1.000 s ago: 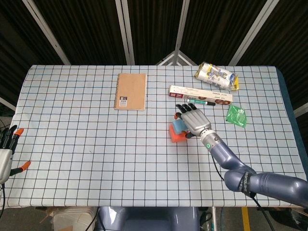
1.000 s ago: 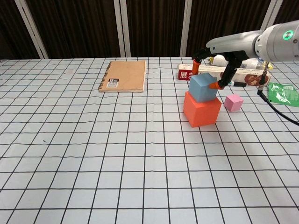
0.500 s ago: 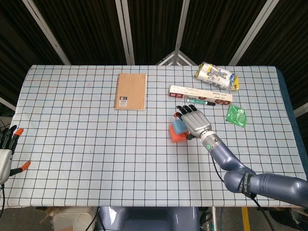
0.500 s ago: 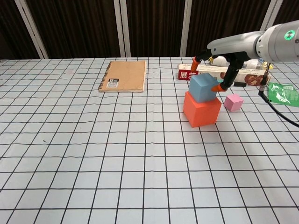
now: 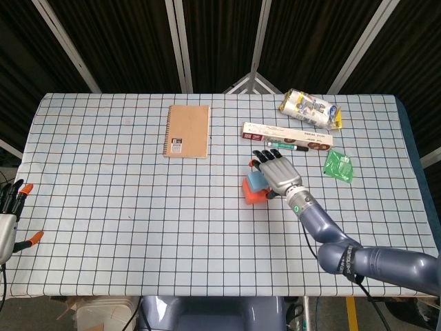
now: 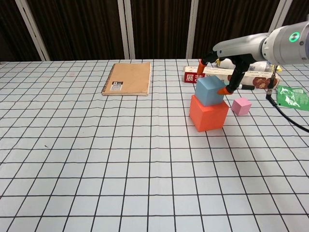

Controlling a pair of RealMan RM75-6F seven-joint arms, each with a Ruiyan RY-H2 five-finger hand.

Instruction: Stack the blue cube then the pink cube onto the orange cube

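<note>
The blue cube point(image 6: 209, 91) sits on top of the orange cube point(image 6: 208, 113), turned a little against it; in the head view only slices of the blue cube point(image 5: 257, 181) and the orange cube point(image 5: 251, 193) show left of my right hand point(image 5: 278, 172). My right hand point(image 6: 232, 50) hovers over the stack's far right side with fingers spread. Its thumb tip is close beside the blue cube's right face and another fingertip is raised behind the cube. The pink cube point(image 6: 241, 106) lies on the cloth just right of the stack. My left hand point(image 5: 7, 221) hangs off the table's left edge, holding nothing.
A brown notebook point(image 6: 127, 78) lies at the back left of the stack. A long box point(image 6: 227, 73) and a pen point(image 5: 288, 145) lie behind it. A green packet point(image 6: 292, 96) and a snack bag point(image 5: 310, 108) are at the right rear.
The right hand's fingers have opened slightly beside the blue cube, which stays put on the orange cube. The left hand has not moved.
</note>
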